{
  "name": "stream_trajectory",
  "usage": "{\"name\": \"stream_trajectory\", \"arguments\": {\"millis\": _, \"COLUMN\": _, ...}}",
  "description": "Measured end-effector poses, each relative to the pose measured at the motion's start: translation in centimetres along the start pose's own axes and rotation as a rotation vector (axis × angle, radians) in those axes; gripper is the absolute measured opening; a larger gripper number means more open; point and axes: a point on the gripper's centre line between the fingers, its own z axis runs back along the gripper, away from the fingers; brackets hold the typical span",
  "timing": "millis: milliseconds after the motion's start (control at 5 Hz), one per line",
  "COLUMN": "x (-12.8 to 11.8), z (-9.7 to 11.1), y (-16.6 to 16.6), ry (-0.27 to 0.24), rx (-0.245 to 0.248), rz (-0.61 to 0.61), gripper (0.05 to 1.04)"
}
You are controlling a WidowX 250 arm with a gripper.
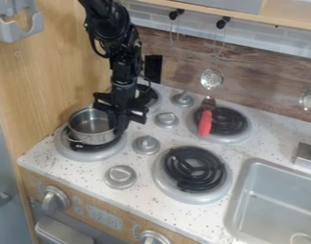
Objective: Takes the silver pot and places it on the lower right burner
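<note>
Camera view | front panel (pixel 104 217): printed digits, knobs (pixel 55 199) | speckled white counter (pixel 85 174), sink (pixel 273 190) at right | silver pot (pixel 91 125) on lower-left burner (pixel 73 153) | gripper (pixel 119 125) by pot's right rim, grip: can't tell | red-handled utensil (pixel 205 123) on upper-right burner (pixel 238 137) | wood-look backsplash (pixel 260 81)

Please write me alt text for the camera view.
A black gripper is at the right rim of a silver pot on the lower left stove burner. A red-handled utensil lies on the upper right burner; a sink is at right.
</note>
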Motion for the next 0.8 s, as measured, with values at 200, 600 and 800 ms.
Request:
{"name": "stream_trajectory", "arguments": {"millis": 200, "x": 0.0, "z": 0.0, "y": 0.1, "ry": 0.001, "rx": 0.007, "rz": 0.011, "gripper": 0.074}}
{"name": "stream_trajectory", "arguments": {"millis": 600, "x": 0.2, "z": 0.7, "y": -0.4, "ry": -0.025, "rx": -0.022, "rz": 0.036, "gripper": 0.479}}
{"name": "stream_trajectory", "arguments": {"millis": 800, "x": 0.7, "z": 3.4, "y": -0.6, "ry": -0.097, "rx": -0.039, "rz": 0.031, "gripper": 0.787}}
